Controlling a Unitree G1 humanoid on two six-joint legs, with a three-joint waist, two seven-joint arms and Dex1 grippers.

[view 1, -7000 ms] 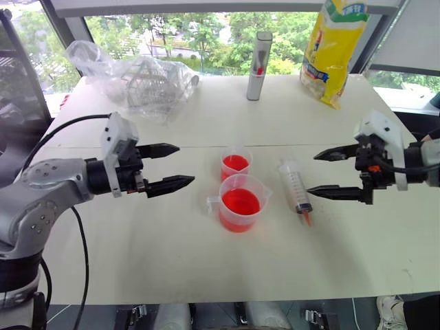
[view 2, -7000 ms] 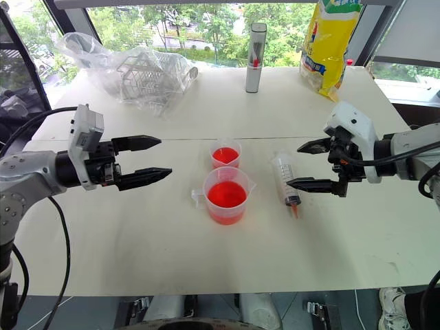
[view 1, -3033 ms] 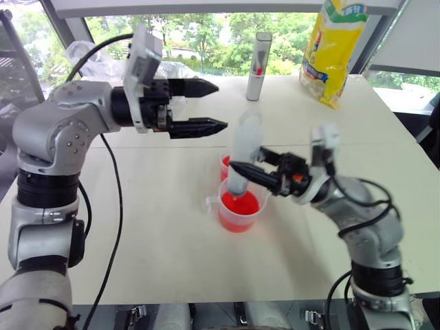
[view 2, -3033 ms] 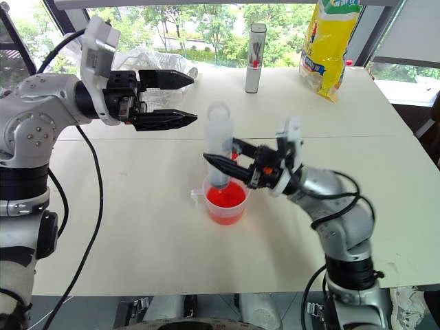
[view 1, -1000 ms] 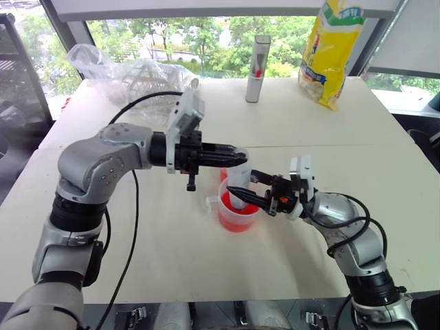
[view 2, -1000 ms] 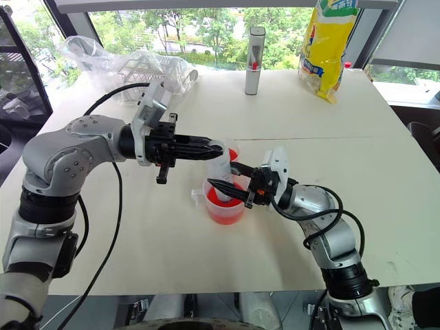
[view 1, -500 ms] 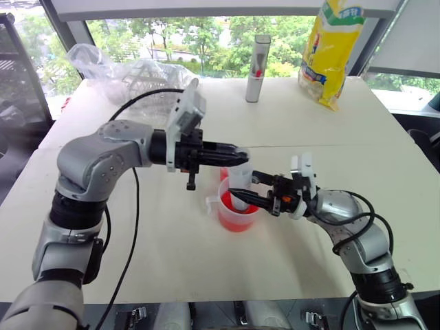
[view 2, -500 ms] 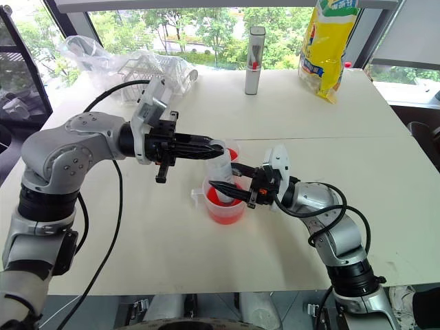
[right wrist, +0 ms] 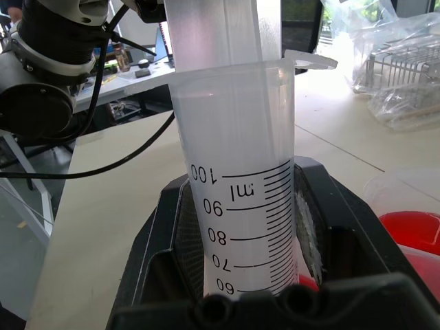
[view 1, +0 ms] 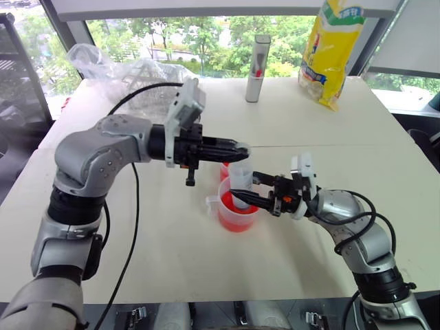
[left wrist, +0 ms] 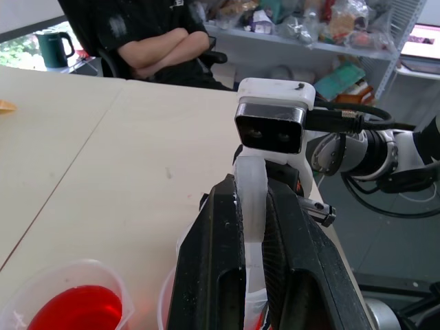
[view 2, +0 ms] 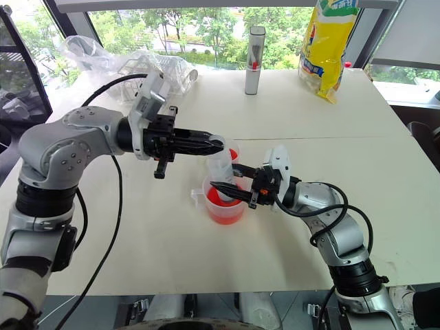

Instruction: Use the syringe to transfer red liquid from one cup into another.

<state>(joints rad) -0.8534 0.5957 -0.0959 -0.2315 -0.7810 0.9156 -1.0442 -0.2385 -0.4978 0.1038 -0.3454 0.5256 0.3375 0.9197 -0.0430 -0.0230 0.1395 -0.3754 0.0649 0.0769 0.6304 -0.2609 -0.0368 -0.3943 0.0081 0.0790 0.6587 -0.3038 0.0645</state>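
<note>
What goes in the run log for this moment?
right pincer: shut on syringe barrel | left pincer: shut on plunger top | tip in larger cup

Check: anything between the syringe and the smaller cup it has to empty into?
Nothing visible. The syringe stands upright in the larger cup, held by both grippers; the smaller cup sits right behind it with only open air between them.

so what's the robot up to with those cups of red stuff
The right gripper is shut on the barrel of a large clear plastic syringe with black graduation marks, holding it upright with its tip down in the larger clear spouted measuring cup of red liquid. The left gripper is shut on the syringe's white plunger top. The smaller plain clear cup, also holding red liquid, stands just behind on the white table.
</note>
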